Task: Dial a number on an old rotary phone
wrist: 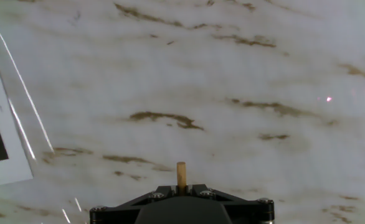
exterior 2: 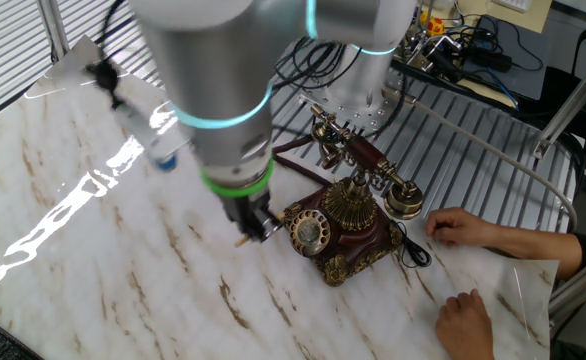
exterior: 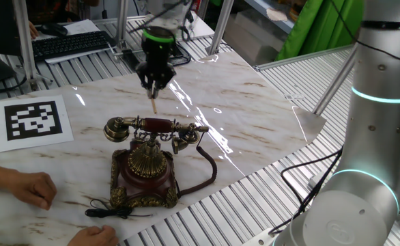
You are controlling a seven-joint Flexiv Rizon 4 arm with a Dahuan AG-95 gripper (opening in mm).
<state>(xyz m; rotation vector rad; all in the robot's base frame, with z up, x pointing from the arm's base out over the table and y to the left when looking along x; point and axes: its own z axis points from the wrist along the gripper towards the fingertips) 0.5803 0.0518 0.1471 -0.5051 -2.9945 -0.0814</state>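
My gripper [exterior: 153, 83] is clamped on a short wooden peg [exterior: 153, 104] that juts from its tip, hanging over bare marble in the upper middle of one fixed view, behind the phone [exterior: 145, 164], which sits at lower centre with its handset [exterior: 155, 126] lying left to right across the cradle. In the other fixed view the peg [exterior 2: 241, 240] hangs just left of the dial [exterior 2: 309, 230], near but apart, so my move, I judge, is a short shift rightward onto it. My hand view shows only the peg [wrist: 181, 175], marble and the edge of a black-and-white marker card, no phone; the fixed views also show a person's hands [exterior: 35, 189] beside the base.
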